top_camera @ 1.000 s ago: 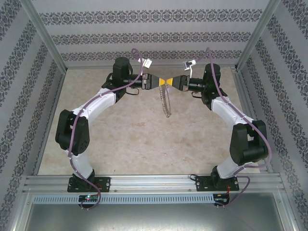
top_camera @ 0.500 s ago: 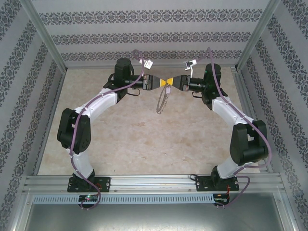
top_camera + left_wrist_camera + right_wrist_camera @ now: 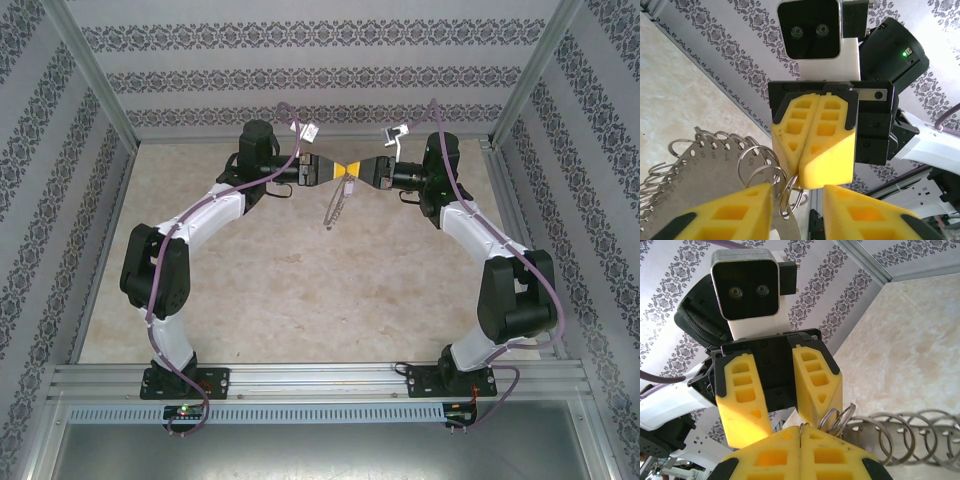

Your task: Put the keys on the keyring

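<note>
Lifted over the far end of the tan table [image 3: 300, 290], the keyring [image 3: 695, 165] hangs by a single small wire loop [image 3: 791, 196] on its rim. That thin hold looks like the weak point. A tug or twist from either arm could pull the loop out of the pinch and drop the hoop to the table. The neighbouring loops crowd close, so a closing finger could also catch the wrong one or snag and drag the ring askew. No key can be told apart among the loops.

In the foreground of the left wrist view, the left gripper [image 3: 797, 200] has its yellow fingers [image 3: 725, 212] partly apart with a modest gap between them, and they grip nothing. One finger lies just beside the loops; whether it touches them cannot be told. Just beyond, the right gripper [image 3: 804, 177] faces it almost tip to tip. Its pads are pressed together on that one loop, and the numbered metal hoop hangs below and to the side. The patterned wall [image 3: 730, 65] closes the scene behind.
</note>
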